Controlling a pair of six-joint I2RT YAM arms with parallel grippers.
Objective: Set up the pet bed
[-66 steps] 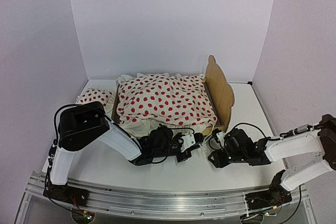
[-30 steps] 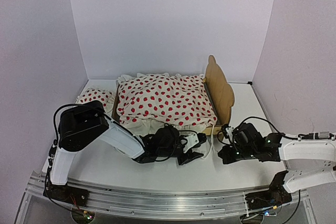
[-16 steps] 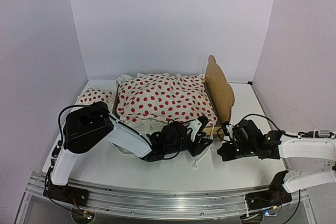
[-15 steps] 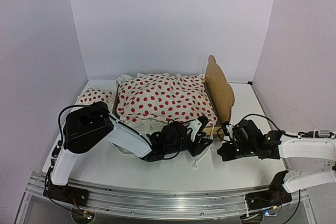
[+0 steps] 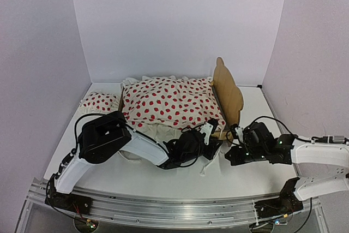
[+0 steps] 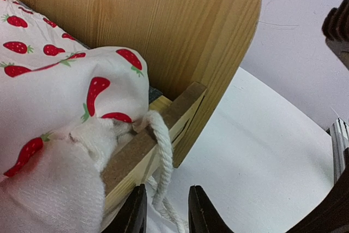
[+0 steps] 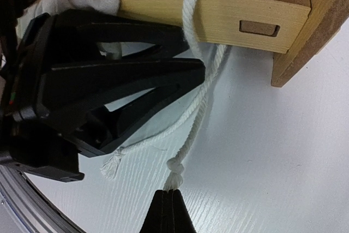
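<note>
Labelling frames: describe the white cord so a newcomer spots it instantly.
Find the plywood pet bed. Over its near side rail, beside the headboard corner, a white cord hangs onto the table. Unlike the strawberry-print blanket beside it, it is plain twisted rope with a knotted, frayed end.

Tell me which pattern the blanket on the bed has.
White blanket with red strawberries, green-leafed; clearest in the left wrist view.

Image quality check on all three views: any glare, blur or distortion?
Top external: even soft light, no glare; the front rail bows, so wide-angle distortion. Left wrist: pet bed wood grain sharp, nearest blanket soft. Right wrist: rope crisp, left gripper nearly black, little detail.
</note>
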